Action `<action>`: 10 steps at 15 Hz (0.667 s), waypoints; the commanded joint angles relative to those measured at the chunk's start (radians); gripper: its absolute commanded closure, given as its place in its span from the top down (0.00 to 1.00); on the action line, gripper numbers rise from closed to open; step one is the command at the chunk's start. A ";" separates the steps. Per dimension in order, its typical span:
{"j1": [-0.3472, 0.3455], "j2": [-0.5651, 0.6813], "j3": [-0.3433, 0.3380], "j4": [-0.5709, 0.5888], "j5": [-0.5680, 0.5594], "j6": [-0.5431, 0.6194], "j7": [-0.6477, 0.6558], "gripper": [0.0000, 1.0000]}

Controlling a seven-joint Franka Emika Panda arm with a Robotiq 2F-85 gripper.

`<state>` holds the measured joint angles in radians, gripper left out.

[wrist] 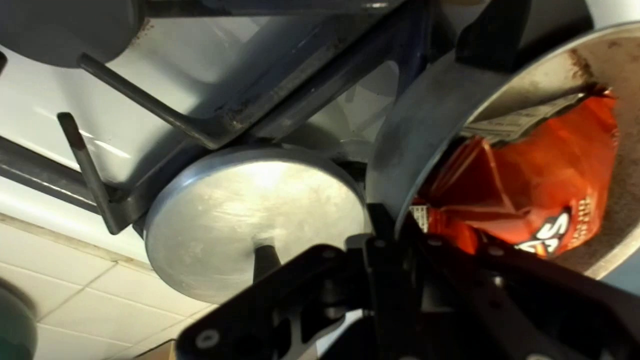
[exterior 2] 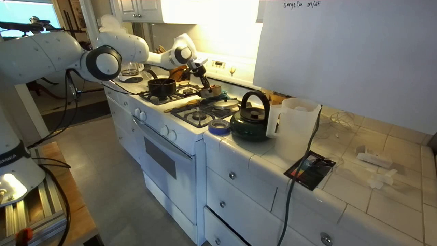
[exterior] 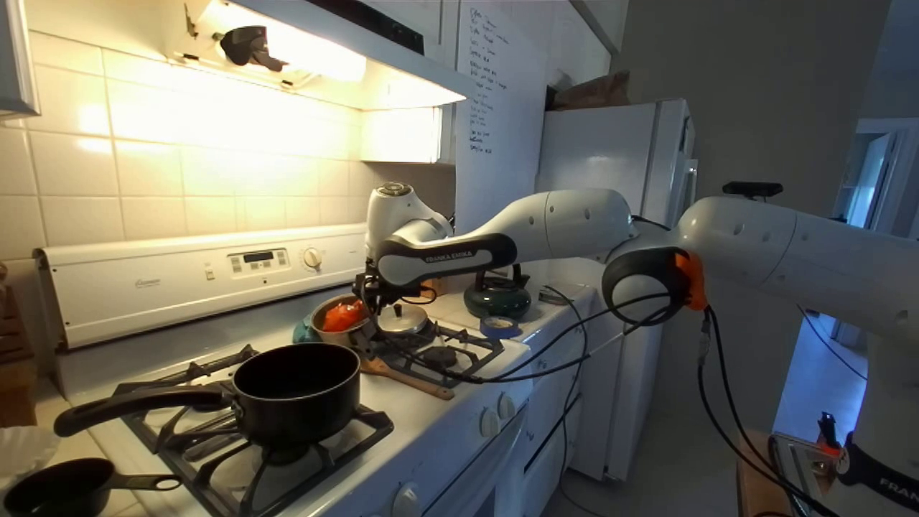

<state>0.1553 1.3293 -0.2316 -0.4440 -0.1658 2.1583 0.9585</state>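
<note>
End effector (wrist: 397,225): pinched nearly closed on rim of pot (wrist: 410,145)
Grip step: seemingly set
Lid (wrist: 230,215): beside end effector; next move needs clearance

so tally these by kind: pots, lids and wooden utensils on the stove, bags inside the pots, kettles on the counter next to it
Pots: 2 (black saucepan, metal pot)
Lids: 1 (metal lid)
Wooden utensils: 1 (wooden spoon)
Bags: 1 (red bag, in the metal pot)
Kettles: 1 (dark green kettle)
Total: 6
</note>
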 commanded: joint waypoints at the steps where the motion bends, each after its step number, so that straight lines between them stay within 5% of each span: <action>1: -0.036 0.034 0.050 0.000 0.022 0.098 -0.087 0.02; 7: -0.100 0.081 0.124 0.000 0.100 0.231 -0.097 0.02; 8: -0.106 0.086 0.134 0.000 0.110 0.238 -0.107 0.05; 9: -0.109 0.088 0.139 -0.002 0.116 0.243 -0.115 0.32; 10: -0.110 0.091 0.138 -0.003 0.116 0.245 -0.124 0.33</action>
<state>0.0616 1.3993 -0.1115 -0.4441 -0.0807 2.3751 0.8786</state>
